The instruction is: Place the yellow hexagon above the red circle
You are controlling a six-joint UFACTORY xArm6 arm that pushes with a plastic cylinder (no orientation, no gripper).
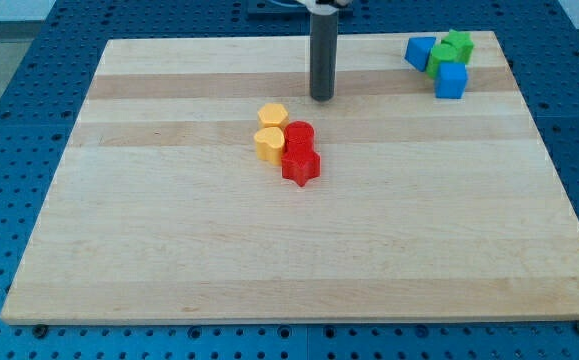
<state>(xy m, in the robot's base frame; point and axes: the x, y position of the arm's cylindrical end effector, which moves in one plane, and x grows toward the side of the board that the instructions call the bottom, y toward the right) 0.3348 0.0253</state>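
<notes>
The yellow hexagon (pixel 273 116) lies near the board's middle, up and to the left of the red circle (pixel 300 136) and close against it. A second yellow block (pixel 268 144), rounded in shape, sits just below the hexagon. A red star (pixel 300 165) sits right below the red circle. My tip (pixel 322 98) stands on the board up and to the right of the yellow hexagon, a short gap away, and above the red circle.
At the view's top right is a cluster: a blue block (pixel 420 52), a green block (pixel 457 45), another green block (pixel 441 57) and a blue cube (pixel 451 81). The wooden board (pixel 289 250) lies on a blue perforated table.
</notes>
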